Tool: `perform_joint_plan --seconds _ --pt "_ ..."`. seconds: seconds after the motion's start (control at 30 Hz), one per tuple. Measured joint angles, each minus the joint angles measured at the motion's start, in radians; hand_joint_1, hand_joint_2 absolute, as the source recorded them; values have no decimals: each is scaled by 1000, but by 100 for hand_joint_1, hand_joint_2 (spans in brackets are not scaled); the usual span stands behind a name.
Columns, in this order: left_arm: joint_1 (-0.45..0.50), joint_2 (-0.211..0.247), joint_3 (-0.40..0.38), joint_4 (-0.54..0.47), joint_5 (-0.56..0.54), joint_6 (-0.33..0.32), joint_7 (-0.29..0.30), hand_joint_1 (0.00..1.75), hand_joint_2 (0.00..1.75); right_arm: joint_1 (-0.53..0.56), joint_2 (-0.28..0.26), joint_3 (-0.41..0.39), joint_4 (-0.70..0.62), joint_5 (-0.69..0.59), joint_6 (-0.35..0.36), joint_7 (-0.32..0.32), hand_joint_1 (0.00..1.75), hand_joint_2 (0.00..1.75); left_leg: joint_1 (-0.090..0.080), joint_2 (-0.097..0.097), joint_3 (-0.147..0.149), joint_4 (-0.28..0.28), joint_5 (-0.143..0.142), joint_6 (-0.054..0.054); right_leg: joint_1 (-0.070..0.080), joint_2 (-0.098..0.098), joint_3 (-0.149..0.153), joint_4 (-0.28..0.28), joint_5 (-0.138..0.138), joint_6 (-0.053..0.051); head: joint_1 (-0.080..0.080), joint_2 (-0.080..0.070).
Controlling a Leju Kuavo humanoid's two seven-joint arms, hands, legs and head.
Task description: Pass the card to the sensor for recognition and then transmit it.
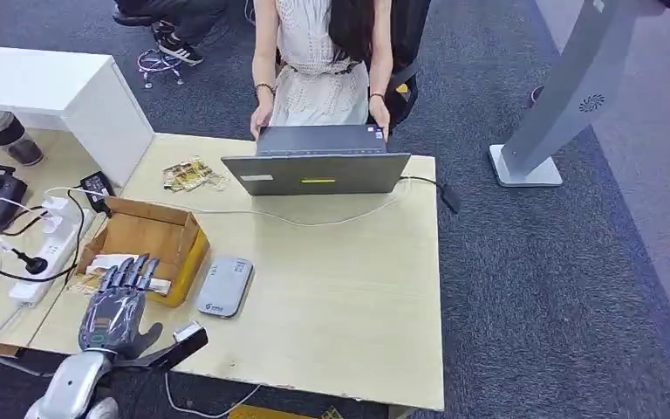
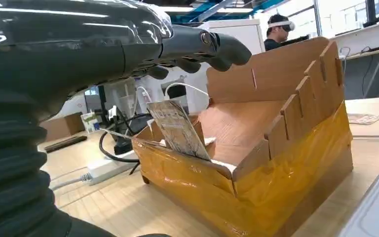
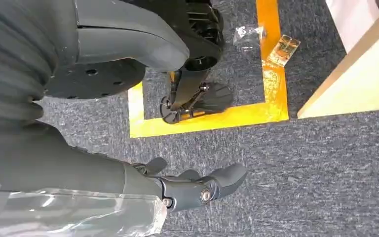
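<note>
An open cardboard box [image 1: 174, 229] wrapped in yellow tape stands at the table's near left. A printed card [image 2: 177, 129] leans upright against the box's inner wall [image 2: 286, 168]. My left hand [image 1: 115, 305] hovers at the box's near edge with its fingers [image 2: 212, 47] stretched out over the opening, holding nothing. The grey flat sensor [image 1: 225, 285] lies just right of the box, and its corner [image 2: 375, 212] is close by in the left wrist view. My right hand [image 3: 192, 187] hangs beside the table over the carpet, fingers loosely apart and empty.
A person [image 1: 323, 61] sits at the far side behind a grey laptop [image 1: 318, 166]. Loose cards [image 1: 194, 175] lie left of the laptop. A power strip [image 1: 44, 249] with cables sits left of the box. A grey kiosk stand [image 1: 558, 96] is on the carpet at the right.
</note>
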Motion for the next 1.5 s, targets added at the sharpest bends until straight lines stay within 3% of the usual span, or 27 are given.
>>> perform_joint_plan --seconds 0.37,0.9,1.5 --pt "-21 -21 13 10 -2 26 8 0 175 -1 0 0 0 4 1 5 0 175 0 0 0 0 0 0 0 0 0 0 0 0 0 0" --pt "-70 -32 124 52 23 35 23 0 175 -8 0 2 0 37 3 17 0 175 0 0 0 0 0 0 0 0 0 0 0 0 0 0" --pt "-100 -32 142 116 16 39 19 0 175 -12 0 2 0 39 3 22 0 175 0 0 0 0 0 0 0 0 0 0 0 0 0 0"
